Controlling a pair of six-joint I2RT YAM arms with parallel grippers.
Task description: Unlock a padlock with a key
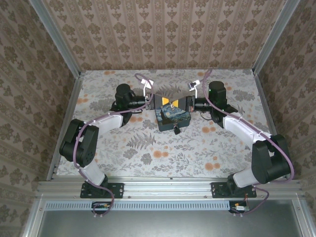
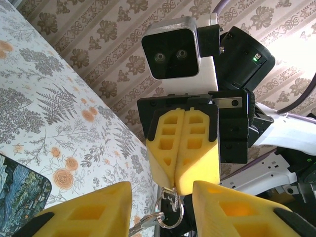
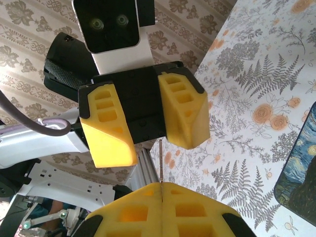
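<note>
One thin silver key [image 3: 161, 160] with ring [image 2: 170, 213] in right claw [image 3: 161, 187]

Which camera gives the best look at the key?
The left wrist view: the key and its ring hang clear from the right gripper's shut fingers. The right wrist view catches it edge-on, as a thin line. In the top view it is too small to tell.

Part of the key [image 2: 169, 197] lies hidden between the pressed-together fingers [image 2: 197, 148] of the right gripper [image 2: 182, 187], and from above the padlock [image 1: 176, 129] is plain to see.
</note>
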